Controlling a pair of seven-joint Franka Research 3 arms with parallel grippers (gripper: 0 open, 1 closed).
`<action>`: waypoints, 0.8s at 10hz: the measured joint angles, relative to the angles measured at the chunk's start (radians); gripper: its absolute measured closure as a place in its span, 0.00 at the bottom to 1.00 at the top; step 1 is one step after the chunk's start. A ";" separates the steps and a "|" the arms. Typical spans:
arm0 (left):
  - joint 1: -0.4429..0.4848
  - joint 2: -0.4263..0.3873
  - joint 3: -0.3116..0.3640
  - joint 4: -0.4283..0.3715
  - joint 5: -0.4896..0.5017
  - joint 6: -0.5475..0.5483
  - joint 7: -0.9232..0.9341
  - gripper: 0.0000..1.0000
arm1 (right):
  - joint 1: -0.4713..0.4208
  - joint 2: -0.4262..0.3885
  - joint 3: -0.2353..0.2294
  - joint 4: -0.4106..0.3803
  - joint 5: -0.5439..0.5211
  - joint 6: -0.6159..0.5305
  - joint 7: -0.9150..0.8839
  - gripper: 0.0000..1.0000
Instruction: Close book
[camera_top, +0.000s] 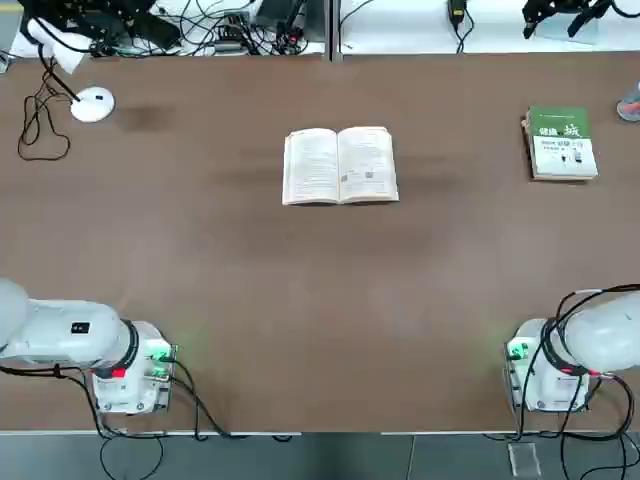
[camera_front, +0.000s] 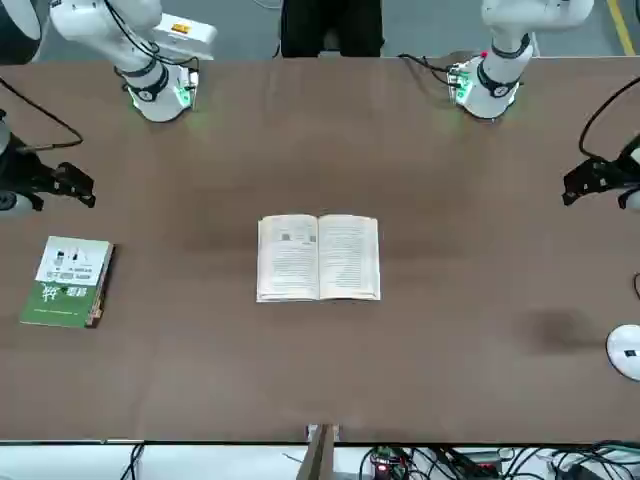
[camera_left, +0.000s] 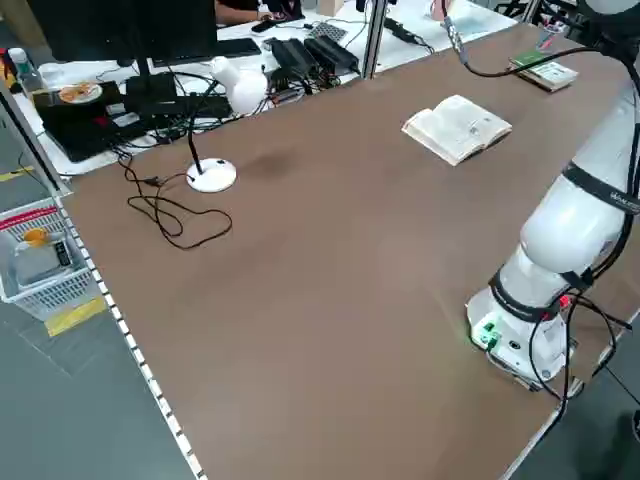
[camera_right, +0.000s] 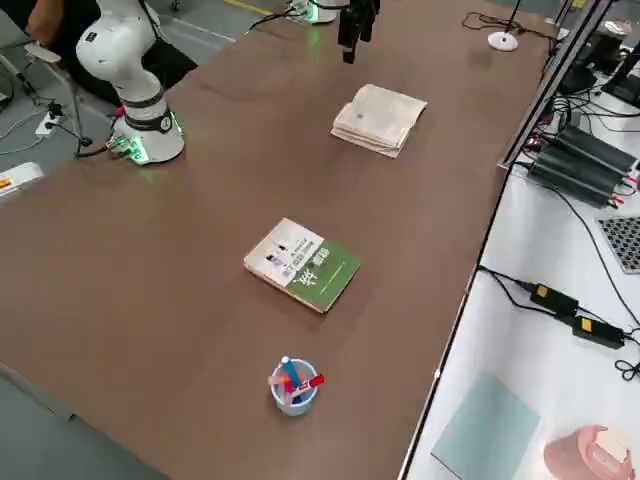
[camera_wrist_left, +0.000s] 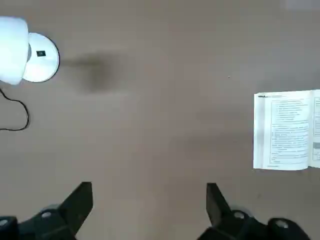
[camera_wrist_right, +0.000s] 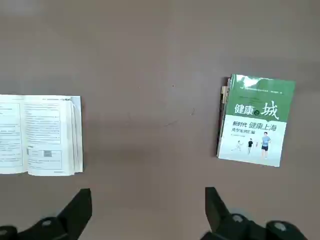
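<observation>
Two books lay on the matte brown table (camera_top: 320, 300). The book (camera_top: 340, 165), a thin paperback with cream text pages, lay open and flat at centre. The glossy green-and-white book (camera_top: 560, 143) lay shut at its 3 o'clock. The right side, top and left side views showed a cup of pens (camera_right: 293, 385). The left gripper (camera_wrist_left: 150, 200) and right gripper (camera_wrist_right: 148, 205) hung with fingers spread, holding nothing.

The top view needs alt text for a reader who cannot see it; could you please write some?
An open book lies face up mid-table, untouched. A closed green-and-white book sits toward the far right, a white lamp base at the far left, and both arms' bases stand at the near edge.
</observation>
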 joint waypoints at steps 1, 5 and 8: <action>0.000 0.000 0.000 0.000 0.000 0.000 0.000 0.00 | 0.000 0.000 0.000 0.000 0.000 0.000 0.000 0.00; 0.000 0.000 0.000 0.000 0.000 0.000 0.001 0.00 | 0.000 0.000 0.000 0.000 0.000 0.000 0.000 0.00; -0.004 0.001 -0.006 0.000 0.000 -0.001 0.008 0.00 | 0.000 0.000 0.000 0.000 0.000 0.000 0.000 0.00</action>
